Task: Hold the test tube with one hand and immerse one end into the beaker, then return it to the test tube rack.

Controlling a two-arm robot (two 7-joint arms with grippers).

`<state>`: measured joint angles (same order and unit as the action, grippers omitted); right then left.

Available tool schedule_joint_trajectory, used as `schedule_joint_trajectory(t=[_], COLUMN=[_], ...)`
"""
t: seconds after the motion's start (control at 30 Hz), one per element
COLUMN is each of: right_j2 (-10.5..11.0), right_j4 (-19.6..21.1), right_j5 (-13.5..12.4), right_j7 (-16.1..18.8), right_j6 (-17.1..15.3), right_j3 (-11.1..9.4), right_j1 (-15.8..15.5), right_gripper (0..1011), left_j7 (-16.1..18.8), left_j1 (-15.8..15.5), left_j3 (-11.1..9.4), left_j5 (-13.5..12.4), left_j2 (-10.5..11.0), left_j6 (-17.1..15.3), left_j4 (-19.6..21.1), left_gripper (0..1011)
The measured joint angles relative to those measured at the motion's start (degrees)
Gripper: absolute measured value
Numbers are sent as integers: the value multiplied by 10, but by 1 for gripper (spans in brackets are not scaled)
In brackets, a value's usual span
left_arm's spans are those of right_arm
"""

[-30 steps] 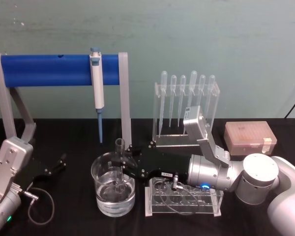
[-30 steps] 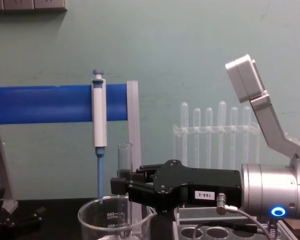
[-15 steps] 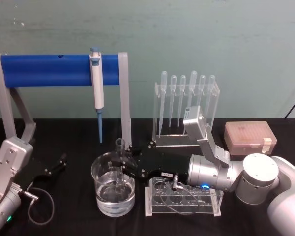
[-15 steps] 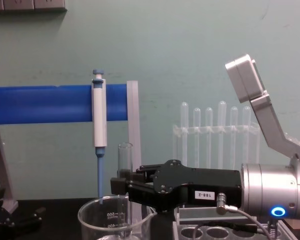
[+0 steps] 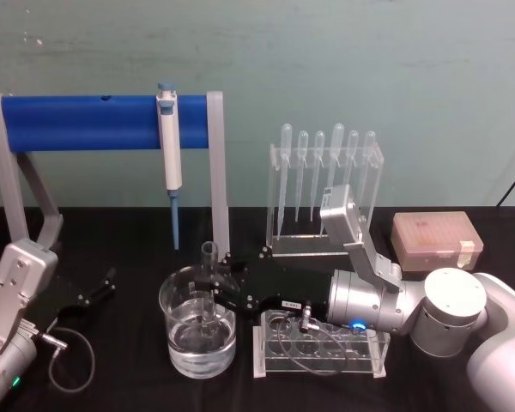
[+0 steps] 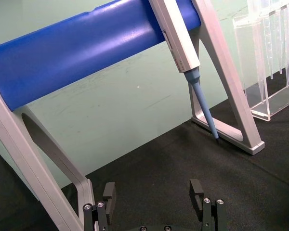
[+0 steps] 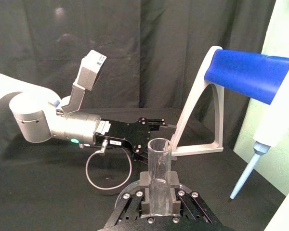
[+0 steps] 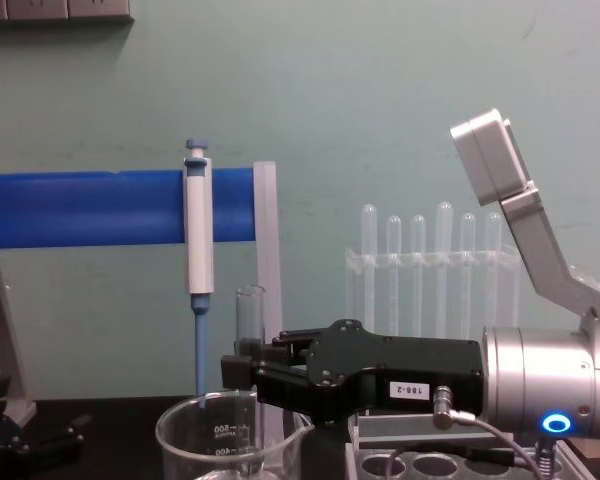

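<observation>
The test tube (image 5: pixel 209 273) stands upright over the beaker (image 5: pixel 177 342), with its lower end down in the water inside. My right gripper (image 5: pixel 215 287) reaches in from the right and is shut on the tube at about the height of the beaker's rim. In the chest view the tube (image 8: pixel 250 312) rises above the right gripper (image 8: pixel 242 376), and the beaker rim (image 8: pixel 195 420) lies just below. The right wrist view looks slightly down at the tube (image 7: pixel 159 175) clamped between the right gripper (image 7: pixel 159 208) fingers. My left gripper (image 5: pixel 99 288) rests open at the table's left, its open jaws also in the left wrist view (image 6: pixel 153 195).
A blue-barred stand (image 5: pixel 94 122) at the back left carries a white-and-blue pipettor (image 5: pixel 169 146). A clear rack of plastic pipettes (image 5: pixel 324 184) stands behind the right arm. A clear tube rack (image 5: pixel 319 350) sits under the right wrist. A pink box (image 5: pixel 435 241) is at the right.
</observation>
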<state>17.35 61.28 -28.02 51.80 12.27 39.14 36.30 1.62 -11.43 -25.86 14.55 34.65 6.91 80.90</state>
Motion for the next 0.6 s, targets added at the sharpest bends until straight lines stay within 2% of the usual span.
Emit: schedule_joint_trajectory(t=[0.6], right_j2=[0], right_j4=[0], right_j5=[0], right_j7=[0], right_j6=[0], right_j3=[0], right_j1=[0], right_gripper=[226], left_j7=[0], left_j1=[0], left_j3=[0], left_j5=[0], left_j2=[0], left_j6=[0], left_j4=[0], left_gripper=[1000])
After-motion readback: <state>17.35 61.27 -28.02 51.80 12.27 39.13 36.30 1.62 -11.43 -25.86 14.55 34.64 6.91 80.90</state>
